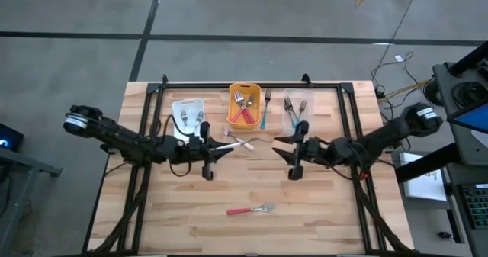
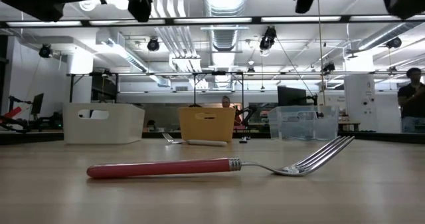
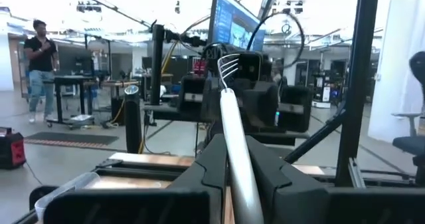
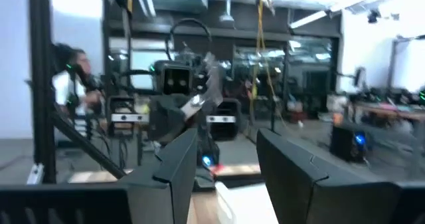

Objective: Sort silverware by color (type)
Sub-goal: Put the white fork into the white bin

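While gripped, white fork [image 3: 234,134] (left end effector [image 3: 229,177])

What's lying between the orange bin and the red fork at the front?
A white-handled fork between the orange bin and red fork, seen from the high view.

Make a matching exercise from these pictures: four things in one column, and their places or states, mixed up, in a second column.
Things:
1. red-handled fork
2. white-handled fork
3. right gripper
4. orange bin

Places or states:
A. clamped in the left gripper
B. standing between the white bin and the clear bin
C. lying alone on the table, apart from the bins
D. open, holding nothing

Pairs: 1-C, 2-A, 3-D, 4-B
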Motion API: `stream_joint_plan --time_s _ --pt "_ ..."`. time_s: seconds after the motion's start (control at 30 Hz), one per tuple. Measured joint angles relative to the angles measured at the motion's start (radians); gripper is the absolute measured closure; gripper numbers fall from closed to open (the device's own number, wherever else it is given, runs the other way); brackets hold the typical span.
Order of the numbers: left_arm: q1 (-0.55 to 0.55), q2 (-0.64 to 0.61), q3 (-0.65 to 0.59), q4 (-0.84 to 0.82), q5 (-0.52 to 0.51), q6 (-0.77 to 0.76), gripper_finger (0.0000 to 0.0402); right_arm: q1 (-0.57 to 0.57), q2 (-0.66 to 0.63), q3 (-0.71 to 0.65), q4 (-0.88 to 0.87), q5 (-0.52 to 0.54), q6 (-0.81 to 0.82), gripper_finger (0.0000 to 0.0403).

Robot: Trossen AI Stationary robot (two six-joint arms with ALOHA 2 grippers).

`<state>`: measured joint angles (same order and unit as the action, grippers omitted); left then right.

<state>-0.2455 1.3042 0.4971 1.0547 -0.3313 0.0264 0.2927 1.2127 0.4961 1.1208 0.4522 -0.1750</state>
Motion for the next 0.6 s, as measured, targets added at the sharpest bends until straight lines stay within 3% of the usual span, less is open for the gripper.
stream_joint_plan --time_s 0.27,0.6 --pt "0.0 0.074 0.084 0.015 0.001 0.04 0.039 -0.038 0.2 0.125 0.146 -0.072 -0.061 0.0254" --pt "0.0 0.08 0.101 0.027 0.023 0.044 0.039 -0.045 0.222 0.205 0.157 -0.094 -0.127 0.0256"
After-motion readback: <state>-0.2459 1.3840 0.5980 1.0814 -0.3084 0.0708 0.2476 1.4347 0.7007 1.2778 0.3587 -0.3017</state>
